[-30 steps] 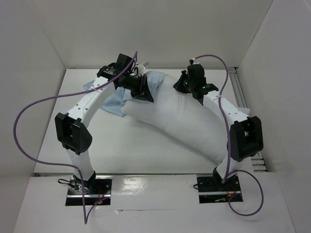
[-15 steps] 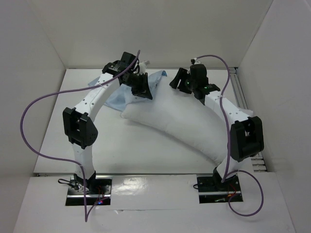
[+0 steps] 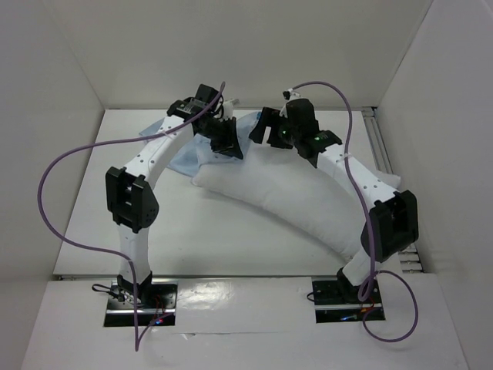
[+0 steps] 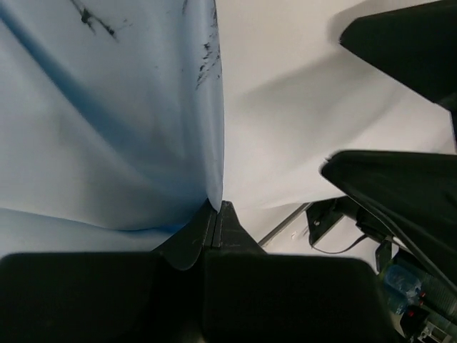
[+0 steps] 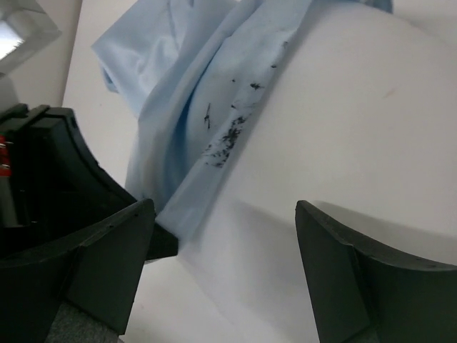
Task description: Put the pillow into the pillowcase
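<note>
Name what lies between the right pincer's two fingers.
In the right wrist view, the open right pincer frames the white pillow, with the light blue pillowcase edge draped over it toward the picture's left.

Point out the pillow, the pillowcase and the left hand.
pillow [image 3: 289, 199], top view, bare middle.
pillowcase [image 3: 185, 160], top view, exposed blue patch.
left hand [image 4: 216, 207], left wrist view, where its shut fingertips meet.

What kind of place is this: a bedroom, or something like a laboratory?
Probably a robotics test cell, not a home: plain white walls enclose the table, and the left arm and right arm, trailing purple cables, are bolted at its near edge.
</note>
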Tool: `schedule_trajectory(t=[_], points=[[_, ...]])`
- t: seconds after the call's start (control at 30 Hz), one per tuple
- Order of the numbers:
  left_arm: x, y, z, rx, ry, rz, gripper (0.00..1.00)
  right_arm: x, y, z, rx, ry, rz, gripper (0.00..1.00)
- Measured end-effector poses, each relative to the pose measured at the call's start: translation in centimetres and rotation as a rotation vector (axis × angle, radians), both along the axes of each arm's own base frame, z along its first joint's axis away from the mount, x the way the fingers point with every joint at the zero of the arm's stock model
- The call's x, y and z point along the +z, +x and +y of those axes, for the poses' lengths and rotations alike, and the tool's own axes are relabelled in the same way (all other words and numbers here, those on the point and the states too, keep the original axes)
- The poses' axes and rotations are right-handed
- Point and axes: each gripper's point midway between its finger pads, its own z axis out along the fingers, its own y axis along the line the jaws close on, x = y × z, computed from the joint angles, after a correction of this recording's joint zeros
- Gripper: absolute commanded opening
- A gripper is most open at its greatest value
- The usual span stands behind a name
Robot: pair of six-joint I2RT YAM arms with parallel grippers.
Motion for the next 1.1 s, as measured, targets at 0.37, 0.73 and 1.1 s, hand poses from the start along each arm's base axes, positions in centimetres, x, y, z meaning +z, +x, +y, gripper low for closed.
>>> schedule_trajectory(t=[0.37,0.73,1.1], points=[[-2.8,-1.7,0.8,0.002,0.033,0.067,0.00,-2.4,0.4,4.3,0.055,0.074,0.117,0.82],[-1.1,-1.8,1.6,-0.007,0.049,-0.029,0.79,-8.5,1.3,6.3,0.022,0.157,0.284,0.00],[-6.0,-4.1,11.8,0.274,0.311,-0.102,0.82,-8.0,3.4,1.5,-0.059,0.183,0.258,0.00]])
